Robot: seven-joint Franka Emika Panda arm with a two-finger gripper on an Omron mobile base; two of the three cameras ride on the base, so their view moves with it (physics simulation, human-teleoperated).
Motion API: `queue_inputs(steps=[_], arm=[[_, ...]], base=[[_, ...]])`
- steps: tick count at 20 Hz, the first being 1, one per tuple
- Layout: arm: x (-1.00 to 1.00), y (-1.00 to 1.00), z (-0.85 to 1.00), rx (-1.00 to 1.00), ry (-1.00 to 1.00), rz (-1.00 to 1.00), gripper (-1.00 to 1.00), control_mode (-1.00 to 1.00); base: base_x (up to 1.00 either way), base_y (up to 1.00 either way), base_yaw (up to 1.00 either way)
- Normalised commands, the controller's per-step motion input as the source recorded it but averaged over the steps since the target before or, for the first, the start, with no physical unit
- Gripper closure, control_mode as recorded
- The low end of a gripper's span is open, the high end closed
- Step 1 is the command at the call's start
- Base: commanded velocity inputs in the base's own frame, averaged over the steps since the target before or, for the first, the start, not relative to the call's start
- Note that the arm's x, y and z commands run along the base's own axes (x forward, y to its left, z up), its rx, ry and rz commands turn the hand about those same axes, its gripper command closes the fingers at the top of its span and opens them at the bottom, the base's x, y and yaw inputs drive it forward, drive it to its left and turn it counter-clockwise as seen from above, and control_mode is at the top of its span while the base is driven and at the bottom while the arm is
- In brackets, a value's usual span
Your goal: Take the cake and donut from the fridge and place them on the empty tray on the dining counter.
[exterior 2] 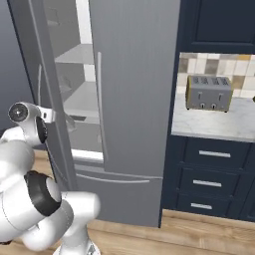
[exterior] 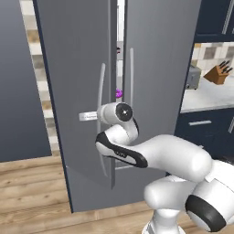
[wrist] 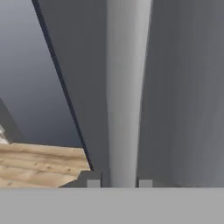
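Note:
The tall grey fridge (exterior: 160, 68) stands before me with its left door (exterior: 73, 68) slightly ajar. My gripper (exterior: 93, 116) sits at the long curved handle (exterior: 101, 82) of that door. In the hand view, the handle (wrist: 124, 87) runs up between the two fingertips (wrist: 93, 183) of the gripper (wrist: 119, 183), which is shut on it. Through the gap between the doors a bit of the purple donut (exterior: 119, 93) shows. A tiny dark speck higher in the gap is too small to tell whether it is the cake. White interior and grey shelves (exterior 2: 74, 55) show past the door edge. The tray and dining counter are out of view.
Right of the fridge runs a marble counter with a toaster (exterior 2: 209, 93) and a knife block (exterior: 218, 73), over navy drawers (exterior 2: 209, 174). Wooden floor (exterior: 32, 192) lies open to the left, beside a grey wall (exterior: 18, 91).

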Motion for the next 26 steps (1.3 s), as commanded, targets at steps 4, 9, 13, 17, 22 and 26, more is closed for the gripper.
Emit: queue_inputs(steps=[4,9,13,17,22,26], arm=[[-0.24,0.17,0.0,0.0,0.08,0.0,1.0,-1.0],[-0.42,0.11,0.0,0.0,0.07,0.0,1.0,-1.0],[-0.72,-0.03,0.02,0.02,0.02,-0.03,1.0,-1.0],[-0.95,-0.49,0.02,0.13,0.0,-0.17,-1.0,-1.0],[-0.77,-0.6,0.31,0.27,0.01,-0.11,-1.0,-1.0],[-0.29,-0.53,0.46,0.26,0.08,-0.01,-1.0,-1.0]], base=[[0.0,0.0,0.0],[0.0,0.0,0.0],[0.0,0.0,0.0],[0.0,0.0,0.0],[0.0,0.0,0.0],[0.0,0.0,0.0]])
